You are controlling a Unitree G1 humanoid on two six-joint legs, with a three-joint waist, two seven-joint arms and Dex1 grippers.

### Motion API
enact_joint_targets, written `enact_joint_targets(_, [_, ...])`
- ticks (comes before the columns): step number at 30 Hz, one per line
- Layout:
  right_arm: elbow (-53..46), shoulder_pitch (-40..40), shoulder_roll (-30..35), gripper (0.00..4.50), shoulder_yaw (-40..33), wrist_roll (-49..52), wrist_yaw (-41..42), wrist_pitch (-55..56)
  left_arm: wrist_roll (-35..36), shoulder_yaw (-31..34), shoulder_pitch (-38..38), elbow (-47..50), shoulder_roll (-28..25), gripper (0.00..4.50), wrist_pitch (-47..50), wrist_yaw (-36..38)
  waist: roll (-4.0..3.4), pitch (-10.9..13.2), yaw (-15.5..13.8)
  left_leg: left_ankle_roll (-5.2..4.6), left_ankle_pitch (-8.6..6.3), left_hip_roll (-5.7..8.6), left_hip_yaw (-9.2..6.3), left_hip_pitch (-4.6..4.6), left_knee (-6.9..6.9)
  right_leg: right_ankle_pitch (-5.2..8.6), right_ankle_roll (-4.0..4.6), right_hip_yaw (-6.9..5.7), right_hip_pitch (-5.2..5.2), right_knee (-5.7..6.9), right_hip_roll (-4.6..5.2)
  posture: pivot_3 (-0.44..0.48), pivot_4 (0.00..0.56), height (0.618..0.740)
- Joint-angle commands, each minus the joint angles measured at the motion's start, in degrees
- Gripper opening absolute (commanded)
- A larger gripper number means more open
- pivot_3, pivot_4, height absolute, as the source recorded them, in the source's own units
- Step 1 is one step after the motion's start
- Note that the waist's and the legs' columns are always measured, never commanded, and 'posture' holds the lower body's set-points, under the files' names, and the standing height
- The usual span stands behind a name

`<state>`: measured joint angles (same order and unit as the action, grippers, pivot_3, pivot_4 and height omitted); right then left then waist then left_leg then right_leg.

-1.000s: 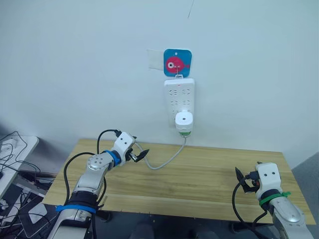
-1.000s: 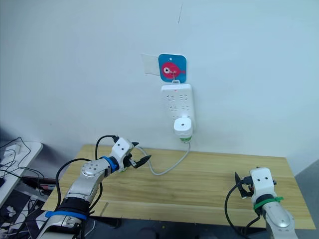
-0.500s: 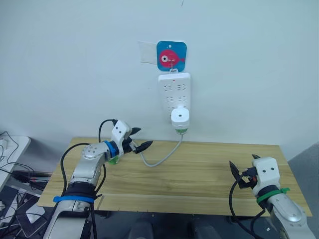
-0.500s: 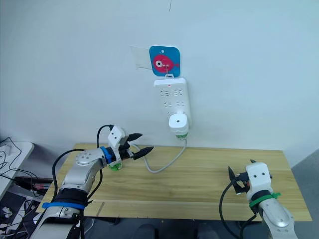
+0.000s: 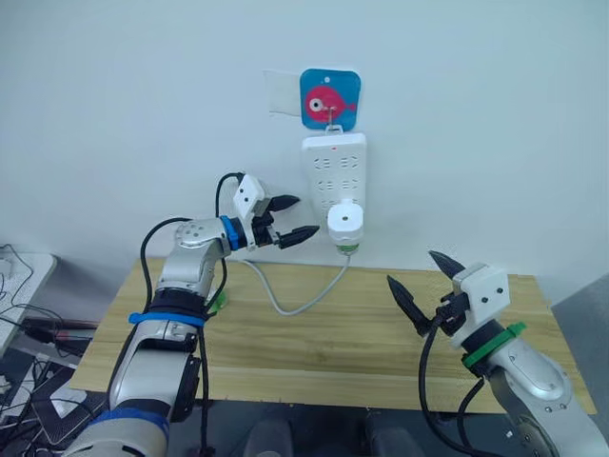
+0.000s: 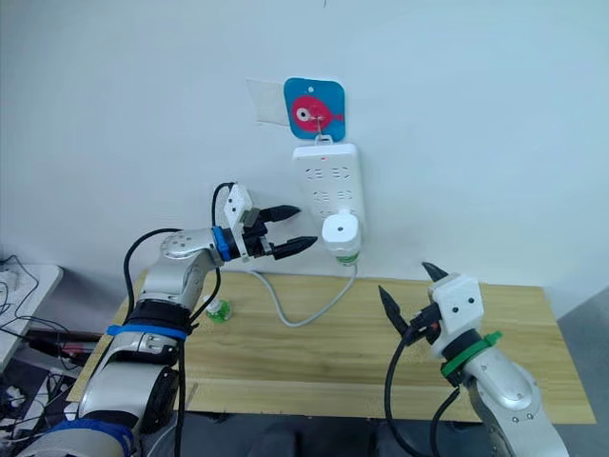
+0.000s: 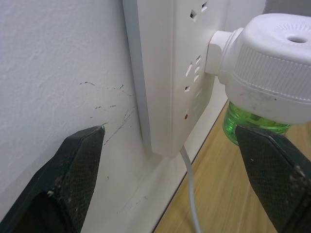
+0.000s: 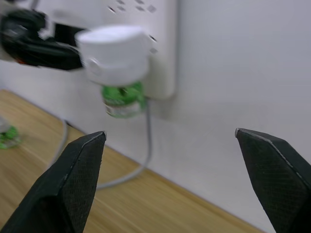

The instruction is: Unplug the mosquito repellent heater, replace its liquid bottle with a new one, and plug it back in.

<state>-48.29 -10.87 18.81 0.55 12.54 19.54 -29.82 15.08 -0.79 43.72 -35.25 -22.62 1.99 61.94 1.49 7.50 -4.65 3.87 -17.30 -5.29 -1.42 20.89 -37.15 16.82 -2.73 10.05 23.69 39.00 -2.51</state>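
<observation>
White mosquito repellent heater (image 5: 346,225) sits plugged into the power strip (image 5: 334,173) at frame centre; my left gripper (image 5: 291,219) hovers spread beside it, my right gripper (image 5: 422,279) spread lower right.

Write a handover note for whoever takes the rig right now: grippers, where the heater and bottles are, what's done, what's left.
Left gripper: open, empty, raised beside the mosquito repellent heater, not touching it.
Right gripper: open, empty, above the table.
The heater is plugged into the power strip on the wall, with a green bottle under it.
Another small green bottle lies on the table near the left arm.
Done: nothing yet. Left: unplug, swap bottles, plug back in.
</observation>
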Motion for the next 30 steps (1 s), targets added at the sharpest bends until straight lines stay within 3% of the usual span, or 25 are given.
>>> enact_joint_targets(1, [-2.97,0.51,-0.14,4.47,0.51,0.52,-1.17,-0.82,0.11,1.01,4.30,-2.07,1.69,4.50,-3.48,-0.46,0.01,0.05,-0.04,0.00,0.01,0.03,-0.08,0.00,-0.05,0.00,0.00,-0.01,-0.10,0.00,0.00,0.132,0.161,0.740])
enact_joint_targets(2, [-2.77,0.38,-0.05,4.47,0.66,0.43,-1.23,-0.63,0.27,1.14,4.94,-2.69,2.16,4.50,-3.85,-0.36,0.01,0.09,-0.05,-0.01,0.02,0.05,-0.13,-0.01,-0.09,0.01,0.01,-0.01,-0.18,0.00,0.00,0.133,0.163,0.740])
enact_joint_targets(5, [-2.16,-0.30,0.05,4.50,0.67,0.27,-1.41,0.01,0.73,1.24,6.06,-3.88,2.93,3.89,-4.65,0.86,0.04,0.41,0.01,-0.01,0.04,0.14,-0.30,0.06,-0.35,0.11,0.14,0.00,-0.35,-0.01,0.00,0.130,0.160,0.740])
enact_joint_targets(11, [-2.09,-0.73,0.31,4.50,0.22,0.31,-1.32,0.23,-0.06,0.58,6.78,-4.78,3.29,2.04,-4.86,2.34,0.11,0.78,1.18,-0.06,-0.01,0.18,-0.36,0.17,-0.61,0.05,-0.06,0.02,-0.39,-0.01,0.00,0.128,0.165,0.740])
enact_joint_targets(20, [-2.23,0.39,0.64,4.50,0.57,0.14,-1.67,-1.01,0.12,0.68,6.67,-5.54,5.41,2.04,-3.22,1.57,0.09,1.26,1.55,-0.08,-0.02,0.20,-0.55,0.19,-0.64,0.05,-0.07,-0.11,-0.43,0.02,0.00,0.120,0.175,0.740])
enact_joint_targets(30, [-3.08,2.35,-0.41,4.50,2.65,-0.39,-4.28,-4.08,0.78,-0.38,5.75,-2.89,6.40,2.04,-0.96,5.38,0.05,1.59,1.57,-0.08,-0.02,0.21,-0.63,0.21,-0.64,0.05,-0.07,-0.16,-0.44,0.01,0.00,0.117,0.183,0.740])
